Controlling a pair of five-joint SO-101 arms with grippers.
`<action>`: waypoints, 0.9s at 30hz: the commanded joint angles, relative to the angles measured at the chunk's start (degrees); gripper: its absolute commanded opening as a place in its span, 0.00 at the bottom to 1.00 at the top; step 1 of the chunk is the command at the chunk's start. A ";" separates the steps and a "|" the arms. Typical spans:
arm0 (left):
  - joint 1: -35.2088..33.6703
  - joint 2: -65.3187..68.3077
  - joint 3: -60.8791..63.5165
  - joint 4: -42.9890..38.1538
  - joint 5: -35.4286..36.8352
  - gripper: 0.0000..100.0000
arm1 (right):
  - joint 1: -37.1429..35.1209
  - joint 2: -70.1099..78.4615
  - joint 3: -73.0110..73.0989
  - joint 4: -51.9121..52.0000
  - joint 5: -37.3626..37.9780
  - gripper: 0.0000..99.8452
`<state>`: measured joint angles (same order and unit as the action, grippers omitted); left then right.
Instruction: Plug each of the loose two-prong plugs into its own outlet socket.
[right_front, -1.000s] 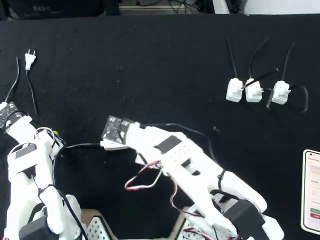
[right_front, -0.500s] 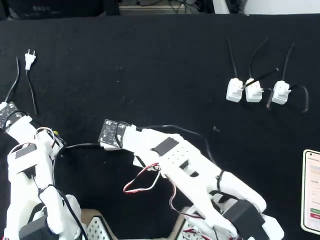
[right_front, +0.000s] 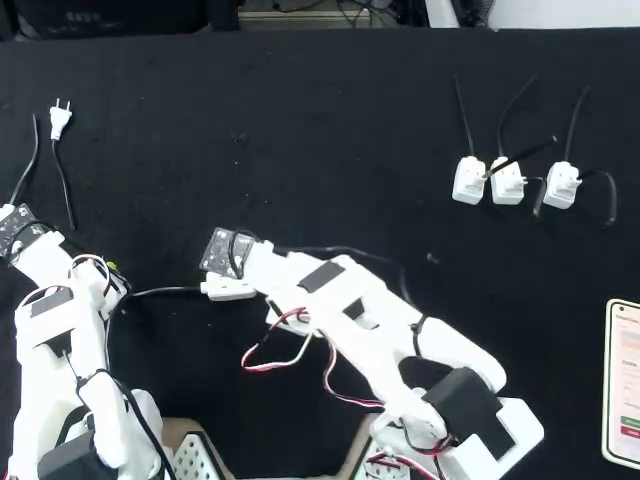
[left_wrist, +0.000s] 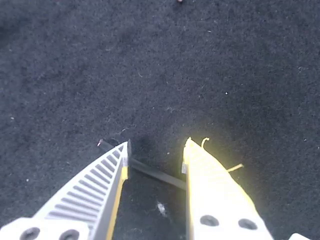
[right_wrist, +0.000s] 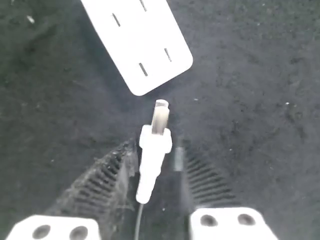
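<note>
Down at the near edge of the desk (right_front: 330, 120) I see my two white arms. On my left side, the left claw (left_wrist: 155, 155) is low over the black desk top. Its fingers are spread apart, and it grips nothing. A thin black cord (left_wrist: 155, 172) lies across the gap between the two tips.

A bit farther in, near the middle, the right claw (right_wrist: 156, 146) is open around a white plug (right_wrist: 152, 160). The plug sits between the two fingers, and its metal prongs (right_wrist: 160, 117) stick out past the tips. They point at a flat white socket strip (right_wrist: 137, 40) that lies on the desk. The prongs are very close to the strip's round end but do not touch it. I can see little slots on the strip's face. From above, the strip lies just beside the right claw, and a black wire (right_front: 160, 292) runs from it toward the left arm.

Off at the right edge lies a phone (right_front: 625, 380).

Far away on the left, a loose plug (right_front: 60, 118) lies on the desk with its prongs pointing away from me. Far away on the right, three white blocks (right_front: 507, 182) stand in a row close together, each with a black cord going back.
</note>
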<state>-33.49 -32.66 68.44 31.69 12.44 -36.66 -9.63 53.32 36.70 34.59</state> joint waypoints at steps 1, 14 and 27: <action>0.04 -0.44 -3.30 -0.97 0.44 0.18 | 1.05 0.31 -2.77 -1.23 -0.53 0.01; 0.04 -0.44 -3.30 -0.70 0.44 0.18 | 0.35 -12.70 -2.51 9.23 -2.02 0.01; 4.00 -2.02 -7.25 8.18 -2.73 0.18 | -3.25 -32.84 6.11 -1.49 -2.55 0.01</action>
<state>-31.03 -32.66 65.19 38.02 11.65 -37.98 -39.96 59.30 40.04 33.01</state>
